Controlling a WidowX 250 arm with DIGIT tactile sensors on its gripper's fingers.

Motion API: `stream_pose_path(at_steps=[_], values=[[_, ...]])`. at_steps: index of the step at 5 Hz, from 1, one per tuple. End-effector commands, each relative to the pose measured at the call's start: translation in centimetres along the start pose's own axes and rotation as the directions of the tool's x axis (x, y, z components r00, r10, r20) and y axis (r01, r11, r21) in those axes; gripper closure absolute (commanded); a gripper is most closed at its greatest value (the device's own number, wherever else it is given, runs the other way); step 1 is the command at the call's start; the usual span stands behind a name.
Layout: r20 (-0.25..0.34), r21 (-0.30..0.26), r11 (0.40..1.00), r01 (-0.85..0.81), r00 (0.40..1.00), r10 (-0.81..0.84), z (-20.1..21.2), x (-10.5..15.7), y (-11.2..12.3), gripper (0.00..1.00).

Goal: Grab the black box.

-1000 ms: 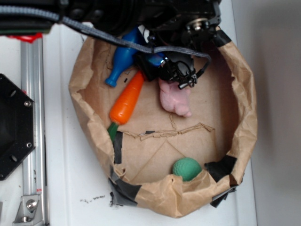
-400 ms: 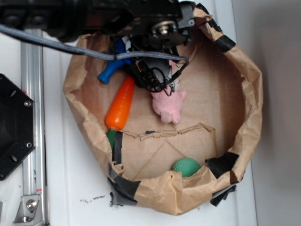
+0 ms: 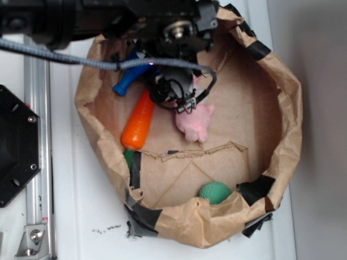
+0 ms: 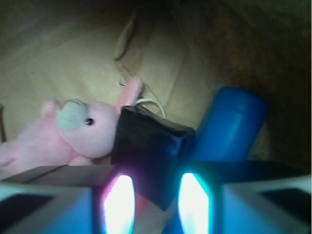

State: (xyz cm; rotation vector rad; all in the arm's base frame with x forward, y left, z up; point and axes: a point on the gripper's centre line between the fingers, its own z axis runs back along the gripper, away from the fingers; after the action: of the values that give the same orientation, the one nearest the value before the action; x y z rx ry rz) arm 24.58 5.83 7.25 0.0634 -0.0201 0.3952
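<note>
white table (image 3: 81,211), crumpled paper bag (image 3: 282,108), black hexagonal plate (image 3: 16,146)

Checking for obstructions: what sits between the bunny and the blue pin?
In the wrist view, the black box stands between the bunny and the blue pin.

Small matte black box (image 4: 153,148), tilted corner-forward, between pink bunny (image 4: 73,134) and blue bottle (image 4: 229,126), on brown paper.

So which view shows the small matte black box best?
The wrist view: the small matte black box sits close ahead between the gripper fingers, beside the pink plush bunny. In the exterior view, the arm hides it.
</note>
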Motion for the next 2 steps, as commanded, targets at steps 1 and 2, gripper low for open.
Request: stream_pose_path(at_steps=[1,2], values=[[0.038,0.000,1.000,0.010,0.999,-0.010,0.27,0.35,0.43,0.00],[0.051,0.026,1.000,-0.018,0.999,0.017,-0.69,0.33,0.20,0.00]])
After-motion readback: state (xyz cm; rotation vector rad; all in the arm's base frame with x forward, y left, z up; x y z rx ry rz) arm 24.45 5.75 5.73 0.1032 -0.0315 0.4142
